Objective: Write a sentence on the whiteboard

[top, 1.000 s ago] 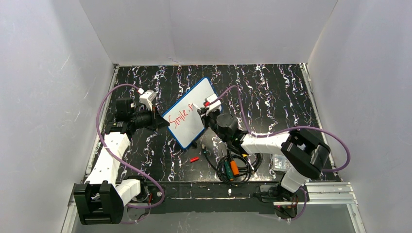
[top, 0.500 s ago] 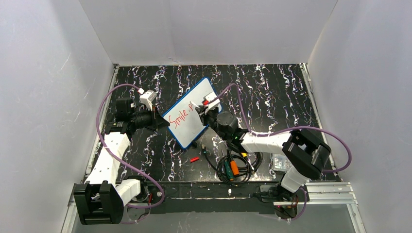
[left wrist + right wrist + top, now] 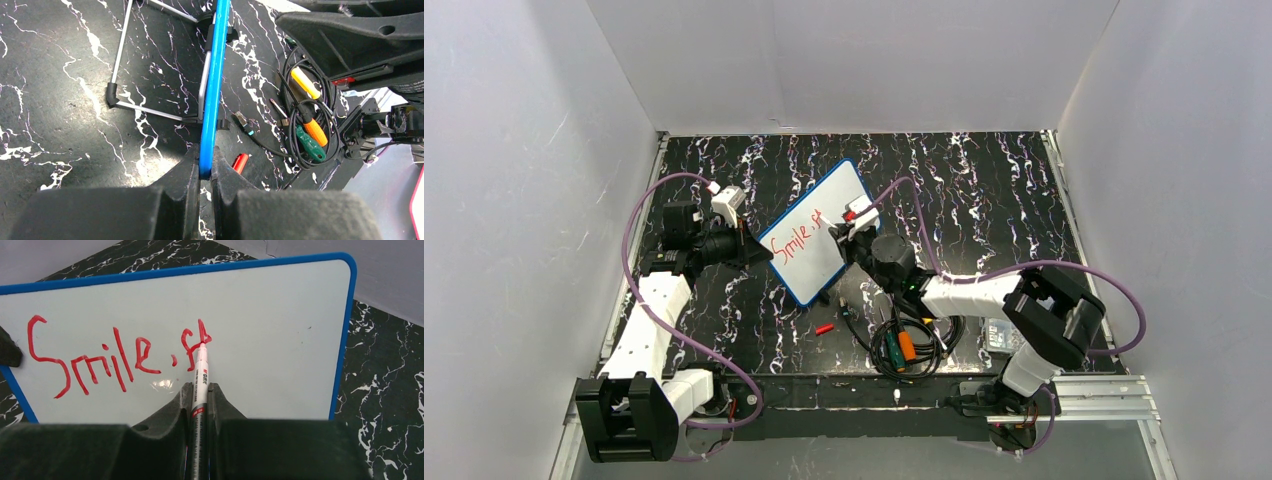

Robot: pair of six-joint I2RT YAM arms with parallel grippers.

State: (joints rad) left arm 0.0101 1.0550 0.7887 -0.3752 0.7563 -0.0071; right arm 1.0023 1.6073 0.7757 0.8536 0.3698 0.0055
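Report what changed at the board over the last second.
The right claw, shut on the marker, shifted slightly along the writing line on the whiteboard. The sentence grew: a "t" now follows the "s" after "Smile". Nothing was taken hold of or let go. The left claw stays clamped on the board's blue rim, and the board has not shifted.

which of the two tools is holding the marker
The right tool, shut on the red marker whose tip touches the whiteboard; the left tool only clamps its blue rim.
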